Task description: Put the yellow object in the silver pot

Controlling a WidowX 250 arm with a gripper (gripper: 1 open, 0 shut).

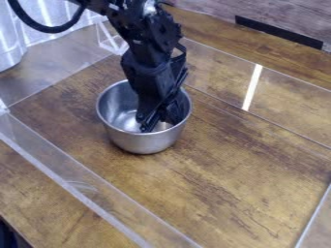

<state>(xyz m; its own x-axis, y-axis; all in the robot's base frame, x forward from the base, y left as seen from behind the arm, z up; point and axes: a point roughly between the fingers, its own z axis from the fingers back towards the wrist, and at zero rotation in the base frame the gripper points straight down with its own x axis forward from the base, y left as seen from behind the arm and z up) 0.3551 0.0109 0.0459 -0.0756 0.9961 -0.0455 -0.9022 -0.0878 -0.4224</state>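
The silver pot (119, 139) stands on the wooden table, left of centre. My black gripper (151, 121) reaches steeply down into it from above, its fingers pressed together and shut, tips low inside near the pot's reflective floor. The yellow object is hidden; no yellow shows between the fingers or inside the pot. The arm covers the pot's far rim.
The wooden tabletop (233, 165) is fenced by a low clear plastic wall (65, 174) along the front left. A white curtain (52, 15) hangs at the back left. A bright glare streak (254, 84) lies right of the pot.
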